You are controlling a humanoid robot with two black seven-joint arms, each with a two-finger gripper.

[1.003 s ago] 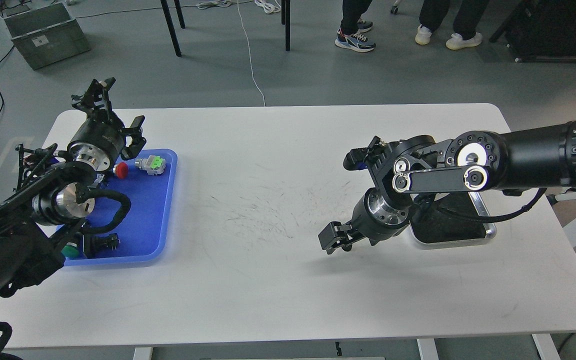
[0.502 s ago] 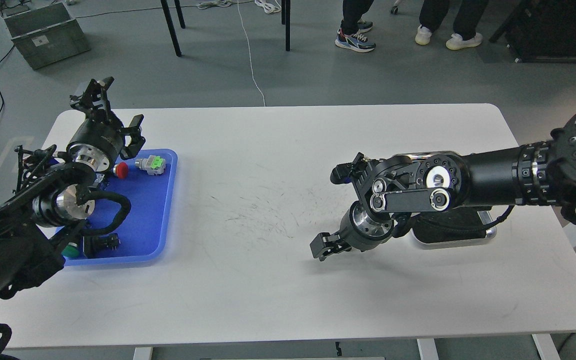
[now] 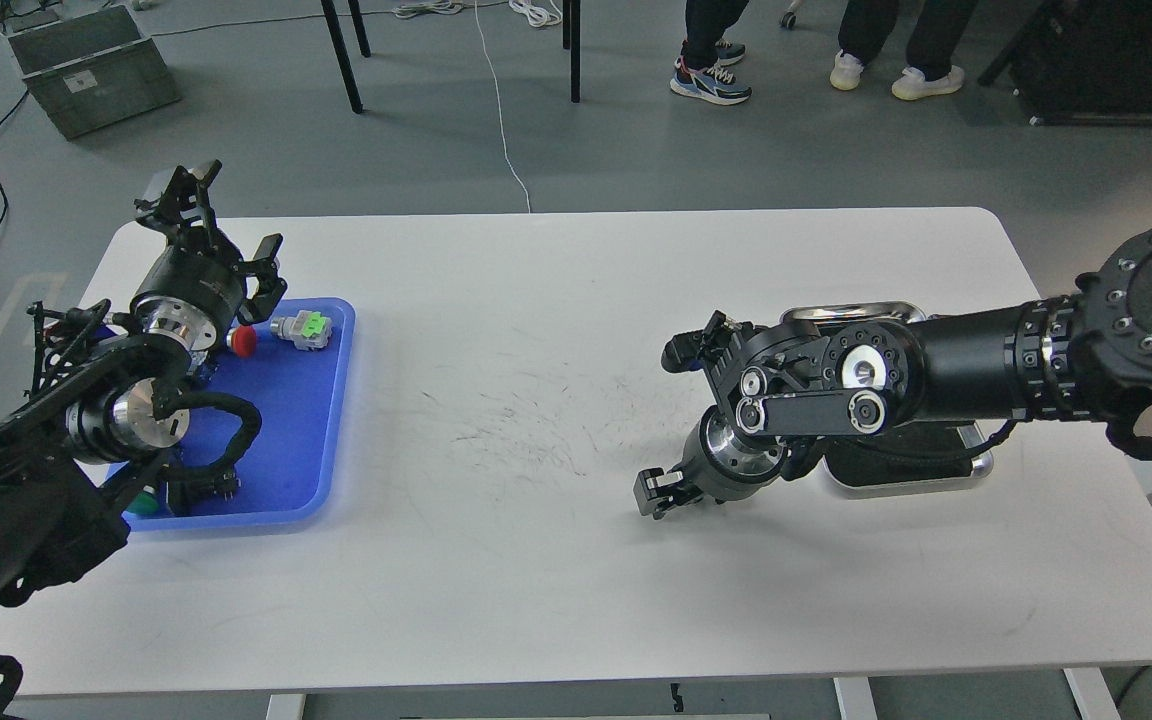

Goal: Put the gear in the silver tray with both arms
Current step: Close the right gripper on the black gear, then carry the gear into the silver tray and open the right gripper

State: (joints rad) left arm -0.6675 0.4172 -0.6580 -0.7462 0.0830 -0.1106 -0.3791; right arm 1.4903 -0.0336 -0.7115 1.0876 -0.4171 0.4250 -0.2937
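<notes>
The silver tray (image 3: 979, 463) lies on the right of the white table, mostly hidden behind my right arm; its polished rim shows at the back and at the front right. My right gripper (image 3: 660, 491) hangs low over the table, just left of the tray. It is small and dark, and I cannot tell its fingers apart. My left gripper (image 3: 179, 190) is raised over the far left corner of the blue tray (image 3: 311, 470); its fingers stand apart and hold nothing. I cannot make out a gear; my left arm covers part of the blue tray.
In the blue tray lie a red-capped part (image 3: 244, 341), a grey and green connector (image 3: 303, 329), a green part (image 3: 142, 503) and a black part (image 3: 206, 488). People's feet and chair legs stand beyond the table's far edge. A grey crate (image 3: 91, 65) sits on the floor at the far left.
My right arm has swung inward and lower over the silver tray, while its gripper came down just left of the tray. My left gripper has barely moved.
</notes>
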